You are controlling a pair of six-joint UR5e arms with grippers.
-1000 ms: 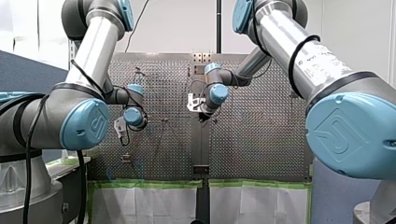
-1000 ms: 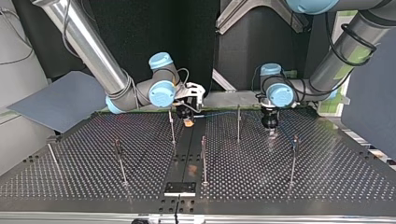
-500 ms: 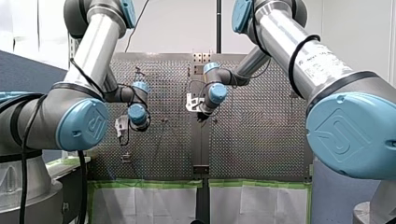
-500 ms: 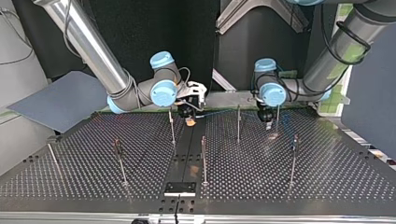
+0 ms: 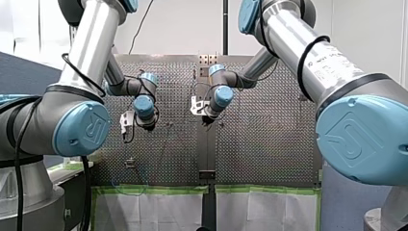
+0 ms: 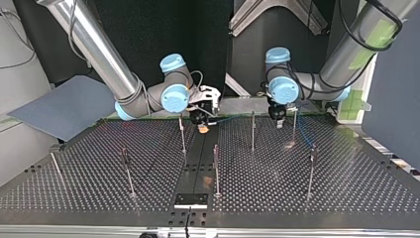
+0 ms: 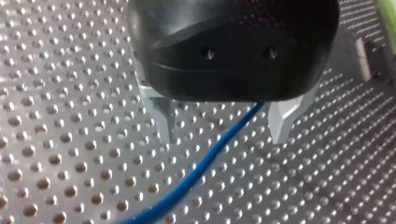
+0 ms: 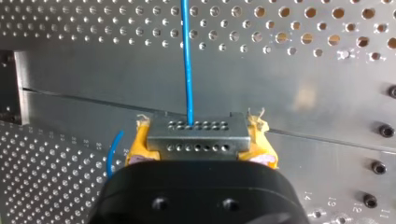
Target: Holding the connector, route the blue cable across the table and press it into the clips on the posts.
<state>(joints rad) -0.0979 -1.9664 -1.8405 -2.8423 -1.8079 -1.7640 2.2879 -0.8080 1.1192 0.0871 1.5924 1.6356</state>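
Note:
The metal connector (image 8: 196, 136) sits between the yellow pads (image 8: 140, 144) of my right gripper (image 8: 198, 140), which is shut on it. From it the blue cable (image 8: 187, 60) runs straight ahead over the table. In the top view my right gripper (image 6: 200, 126) hangs just over the table's far middle, and the cable (image 6: 233, 119) stretches from it toward my left gripper (image 6: 279, 121). My left gripper (image 7: 223, 135) is open, its metal fingers (image 7: 161, 119) apart, and the cable (image 7: 219, 149) passes loosely between them without touching either.
Several thin posts stand on the perforated table (image 6: 346, 188), among them one (image 6: 252, 130) between the grippers, one (image 6: 294, 124) beside my left gripper and one (image 6: 311, 168) nearer the camera. A black plate (image 6: 190, 200) lies at the top view's near edge.
My left gripper has lifted and moved toward the top view's left and the table's far edge. My right gripper has barely moved and keeps the connector.

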